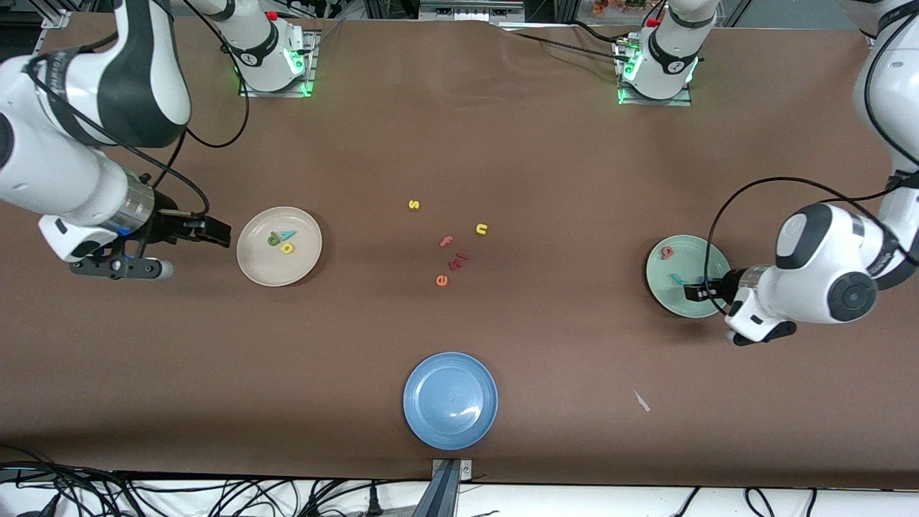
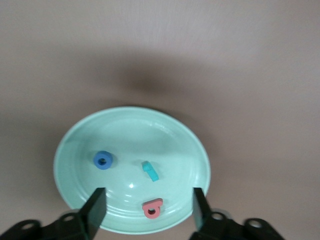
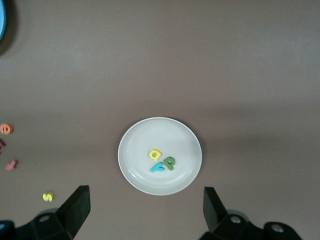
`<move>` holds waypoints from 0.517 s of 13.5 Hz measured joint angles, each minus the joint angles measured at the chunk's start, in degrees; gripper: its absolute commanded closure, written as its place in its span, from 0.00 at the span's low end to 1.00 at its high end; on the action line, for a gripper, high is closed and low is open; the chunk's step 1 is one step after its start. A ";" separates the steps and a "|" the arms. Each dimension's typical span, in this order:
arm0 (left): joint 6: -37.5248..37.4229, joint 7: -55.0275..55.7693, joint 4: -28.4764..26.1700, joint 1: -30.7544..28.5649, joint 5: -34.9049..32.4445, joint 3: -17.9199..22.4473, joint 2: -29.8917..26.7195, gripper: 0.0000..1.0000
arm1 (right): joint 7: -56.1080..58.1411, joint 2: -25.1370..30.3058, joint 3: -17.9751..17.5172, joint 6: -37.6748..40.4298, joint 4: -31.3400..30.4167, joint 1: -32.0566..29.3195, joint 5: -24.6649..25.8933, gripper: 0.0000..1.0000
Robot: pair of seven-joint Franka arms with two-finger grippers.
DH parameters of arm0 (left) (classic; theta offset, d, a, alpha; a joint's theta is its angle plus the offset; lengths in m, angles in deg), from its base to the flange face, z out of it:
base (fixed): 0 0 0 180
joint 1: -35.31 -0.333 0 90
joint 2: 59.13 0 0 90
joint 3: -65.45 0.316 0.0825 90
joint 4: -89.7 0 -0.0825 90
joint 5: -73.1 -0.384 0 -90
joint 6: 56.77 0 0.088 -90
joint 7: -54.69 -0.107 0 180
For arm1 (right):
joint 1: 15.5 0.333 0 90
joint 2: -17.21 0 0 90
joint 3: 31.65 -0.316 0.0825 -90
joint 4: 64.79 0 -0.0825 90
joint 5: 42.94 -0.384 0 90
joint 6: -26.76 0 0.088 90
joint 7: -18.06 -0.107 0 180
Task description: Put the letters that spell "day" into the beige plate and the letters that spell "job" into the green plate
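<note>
**Both words plated, pincers empty**

No brand name or printed label can be read anywhere; the only writing is the toy letters themselves. On the bare brown bench (image 1: 546,165) between the plates lie a yellow "s" (image 1: 413,205), a yellow "u" (image 1: 481,229), a pink "f" (image 1: 446,241), an orange "e" (image 1: 441,281) and a dark red piece (image 1: 460,259) whose shape cannot be made out.

The beige plate (image 1: 258,269) sits toward the right arm's end of the bench. In it lie the letters that spell "day" (image 1: 281,240): a dark green letter (image 3: 169,162), a yellow letter with a round bowl (image 3: 155,155) and a teal "y" (image 3: 158,168), huddled touching one another near the plate's middle.

The green plate (image 1: 664,294) sits toward the left arm's end. It holds the letters that spell "job" (image 2: 150,171): a blue ring "o" (image 2: 103,160), a teal "j" (image 2: 150,171) and a salmon-pink "b" (image 2: 152,208), lying apart from each other. In the front view the left arm covers part of this plate, and only a bit of the blue ring shows there.

The left pincer (image 1: 693,292) hangs over the green plate, fingers spread wide, nothing between them. The right pincer (image 1: 215,233) hovers over the bench just beside the beige plate, toward the right arm's end, spread wide and empty.

A blue plate (image 1: 450,431) sits nearest the front camera, with nothing in it. A small pale scrap (image 1: 641,401) lies on the bench, too small to identify.
</note>
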 measured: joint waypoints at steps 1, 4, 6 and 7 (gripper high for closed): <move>-0.53 0.00 0.61 0.15 0.00 -0.68 -2.57 0.00 | 1.34 0.05 -0.14 2.45 2.01 -0.04 1.80 0.00; -2.70 0.00 1.50 1.29 0.00 -1.34 -11.08 0.00 | 4.05 1.35 -5.49 4.91 5.47 -4.25 5.82 0.00; -8.34 0.00 5.41 3.69 0.01 -1.50 -13.40 0.00 | 4.39 2.77 -12.58 5.40 5.53 -11.96 6.12 0.00; -10.95 0.00 8.17 5.32 0.01 -1.51 -13.57 0.00 | 4.40 3.43 -16.28 5.47 5.18 -16.13 6.15 0.00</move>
